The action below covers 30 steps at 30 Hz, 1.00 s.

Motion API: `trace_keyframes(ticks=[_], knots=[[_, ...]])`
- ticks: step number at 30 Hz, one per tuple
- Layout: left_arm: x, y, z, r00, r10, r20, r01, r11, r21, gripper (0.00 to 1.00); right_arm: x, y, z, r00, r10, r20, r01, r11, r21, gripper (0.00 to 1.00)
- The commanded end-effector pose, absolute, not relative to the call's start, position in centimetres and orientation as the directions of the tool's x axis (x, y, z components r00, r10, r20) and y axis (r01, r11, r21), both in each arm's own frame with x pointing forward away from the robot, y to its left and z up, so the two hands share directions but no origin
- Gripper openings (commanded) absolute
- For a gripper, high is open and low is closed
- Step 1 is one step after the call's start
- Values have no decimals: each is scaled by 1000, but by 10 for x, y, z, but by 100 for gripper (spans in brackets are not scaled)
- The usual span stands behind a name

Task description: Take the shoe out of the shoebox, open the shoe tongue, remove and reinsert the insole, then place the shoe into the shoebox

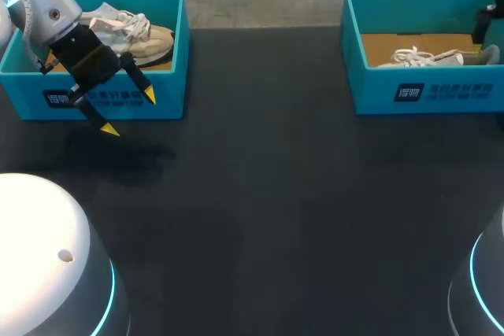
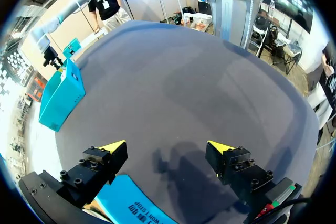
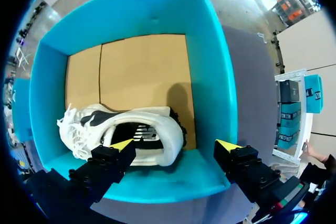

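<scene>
At the back right stands a teal shoebox with a white shoe lying in it. In the right wrist view that shoe rests upright against the box's near wall, on the brown cardboard floor. My right gripper hangs open above the shoe's heel end and touches nothing. Only a dark part of the right arm shows in the head view. My left gripper is open over the table in front of a second teal box.
The second teal box at the back left holds a beige and white shoe. Its near edge shows under my left gripper. The dark table stretches between the two boxes. The arms' white bases fill the near corners.
</scene>
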<state>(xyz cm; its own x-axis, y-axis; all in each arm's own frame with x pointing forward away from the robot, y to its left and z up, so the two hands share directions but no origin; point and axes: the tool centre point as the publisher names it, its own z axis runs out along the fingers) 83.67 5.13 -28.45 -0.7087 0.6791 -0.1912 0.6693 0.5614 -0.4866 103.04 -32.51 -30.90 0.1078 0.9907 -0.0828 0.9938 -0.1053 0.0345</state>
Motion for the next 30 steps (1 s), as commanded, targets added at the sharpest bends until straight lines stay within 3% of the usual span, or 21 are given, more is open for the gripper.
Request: trace_keyframes(ticks=[1,19,30], knots=[[837,51,-284,-708,681,-188,670,562,-485,100,1024,-319,-286,111,990,-92,993,-107,52,100],[837,51,-284,-708,681,-188,670,562,-485,100,1012,-290,-179,172,983,-70,984,-168,64,100],[837,51,-284,-708,681,-188,670,562,-485,100,974,-259,-168,220,975,-19,974,-219,63,100]])
